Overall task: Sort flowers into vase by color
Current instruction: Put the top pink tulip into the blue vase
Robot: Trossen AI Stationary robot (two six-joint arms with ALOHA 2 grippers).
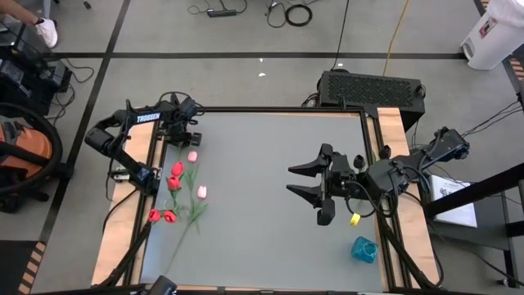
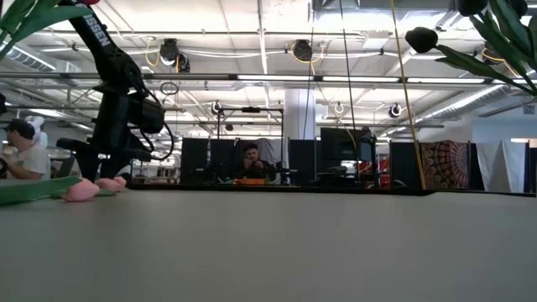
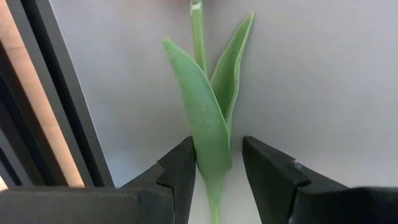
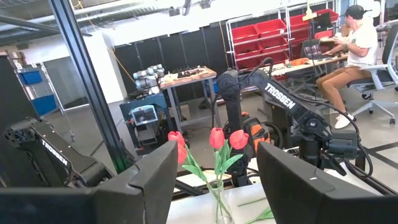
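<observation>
High view first: your left gripper [image 1: 182,138] sits at the far left corner of the grey table [image 1: 270,205], fingers pointing at the cluster of flowers [image 1: 180,192] along the table's left side. That cluster is a mix of red and pink heads with green stems and leaves crossing one another; the pink ones lie flat and the red ones stand in a vase. The pink tulip [image 1: 192,156] is the one nearest the gripper.

In the left wrist view you see the two dark fingers [image 3: 180,171] set narrowly apart on either side of a green leaf and stem [image 3: 208,134]; one finger touches the leaf's edge, the other stands just off it, so it brackets the stem but does not clearly clamp it.

Your right gripper [image 1: 307,180] hovers over the table's right half, well apart from the flowers, with its fingers partly open and nothing between them. Beside that arm lie a small yellow object [image 1: 354,219] and a teal object [image 1: 364,249] near the right edge.

The right wrist view shows a clear vase [image 4: 217,202] holding four red tulips [image 4: 214,140], framed between that arm's fingers, with the left arm behind it. A seated person [image 4: 351,46] is in the room beyond.
</observation>
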